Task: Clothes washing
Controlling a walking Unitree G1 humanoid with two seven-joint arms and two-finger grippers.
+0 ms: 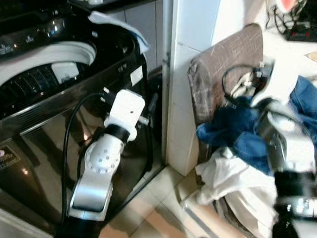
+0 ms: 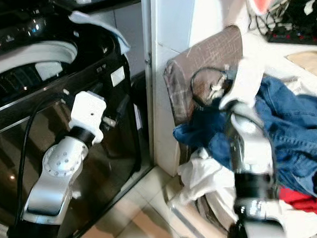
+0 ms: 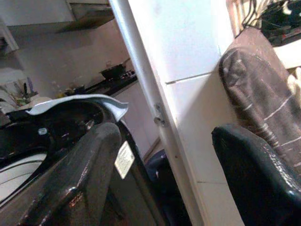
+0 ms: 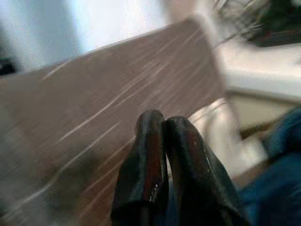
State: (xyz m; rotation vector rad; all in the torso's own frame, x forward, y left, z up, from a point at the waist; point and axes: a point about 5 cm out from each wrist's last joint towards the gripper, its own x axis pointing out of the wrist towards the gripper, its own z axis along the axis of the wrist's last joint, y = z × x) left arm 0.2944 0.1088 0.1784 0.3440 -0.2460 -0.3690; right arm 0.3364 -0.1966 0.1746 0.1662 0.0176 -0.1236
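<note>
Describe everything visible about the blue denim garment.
The denim garment is dark blue, heavy-looking cloth, crumpled and draped over a heap of laundry beside the brown chair back. One bunched fold hangs toward the washer side; the rest spreads to the right. White cloth lies under its lower edge, and a red item sits below it. The right gripper, fingers shut, is held above it, with blue cloth showing at the fingers' base; a pinch can't be confirmed.

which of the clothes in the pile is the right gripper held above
The crumpled blue denim garment: the right gripper, fingers pressed together, is held above its folds. The white cloth lies lower and the red garment sits apart.
</note>
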